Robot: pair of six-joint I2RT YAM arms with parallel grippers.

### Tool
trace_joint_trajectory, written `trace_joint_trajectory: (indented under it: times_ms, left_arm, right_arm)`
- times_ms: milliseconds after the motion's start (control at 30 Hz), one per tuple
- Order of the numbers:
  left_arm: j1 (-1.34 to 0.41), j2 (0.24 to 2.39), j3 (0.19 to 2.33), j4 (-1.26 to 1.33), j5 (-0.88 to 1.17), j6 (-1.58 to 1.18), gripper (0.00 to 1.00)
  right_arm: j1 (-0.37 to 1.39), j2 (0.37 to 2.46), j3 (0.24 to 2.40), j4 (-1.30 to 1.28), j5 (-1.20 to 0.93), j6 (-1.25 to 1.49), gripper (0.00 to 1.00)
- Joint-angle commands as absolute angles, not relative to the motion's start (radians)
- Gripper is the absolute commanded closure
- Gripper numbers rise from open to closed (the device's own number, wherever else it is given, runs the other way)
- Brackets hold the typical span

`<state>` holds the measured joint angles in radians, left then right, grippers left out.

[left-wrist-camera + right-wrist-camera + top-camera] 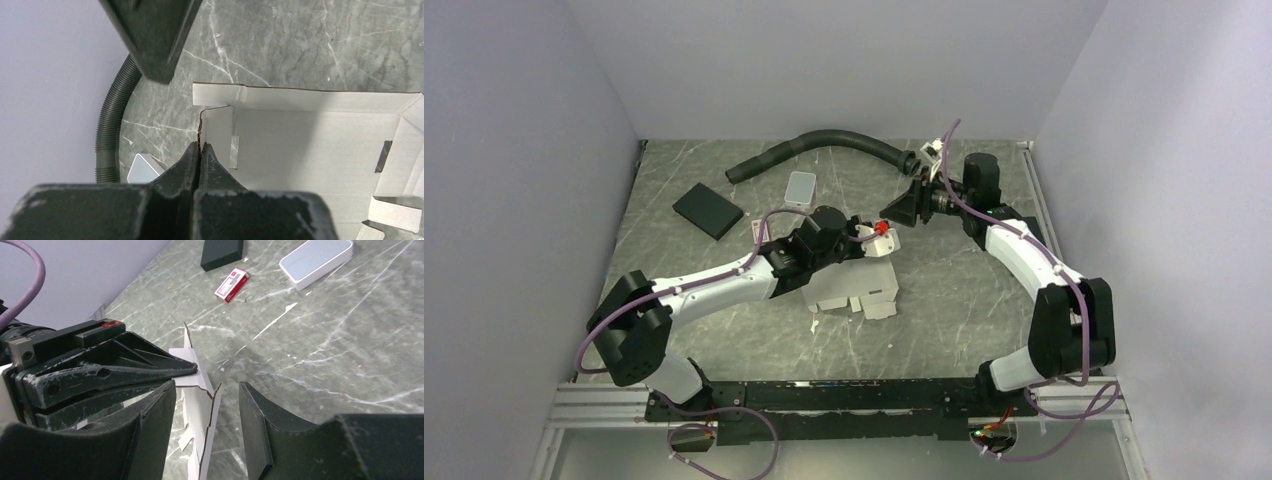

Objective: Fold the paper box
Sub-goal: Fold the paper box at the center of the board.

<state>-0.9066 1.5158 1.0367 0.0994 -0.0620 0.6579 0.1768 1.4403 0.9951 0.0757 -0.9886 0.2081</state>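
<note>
The paper box [854, 285] lies in the middle of the table [984, 300], 1 raised flap [196, 405] clamped in the left gripper [200, 150], and the right gripper [206, 390] (jaws apart, holding nothing) faces this upright flap edge-on, just beside it.

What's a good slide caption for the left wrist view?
Left hand pinching a flap edge of the white paper box on the grey marbled table.
</note>
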Motion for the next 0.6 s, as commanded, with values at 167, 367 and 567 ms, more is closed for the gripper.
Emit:
trace_joint_trajectory:
  times_ms: [167,367,567]
  left_arm:
    - [-0.910,1.461,1.060,0.110,-0.040,0.634,1.00]
    - [-0.911,1.458,1.060,0.111,-0.040,0.629,1.00]
    - [-0.910,1.455,1.059,0.111,-0.041,0.624,1.00]
  right_arm:
    - [0.216,1.470,1.037,0.020,-0.974,0.148,0.51]
    - [0.229,1.490,1.043,-0.023,-0.956,0.121,0.55]
    - [0.238,1.487,1.048,-0.032,-0.952,0.102,0.79]
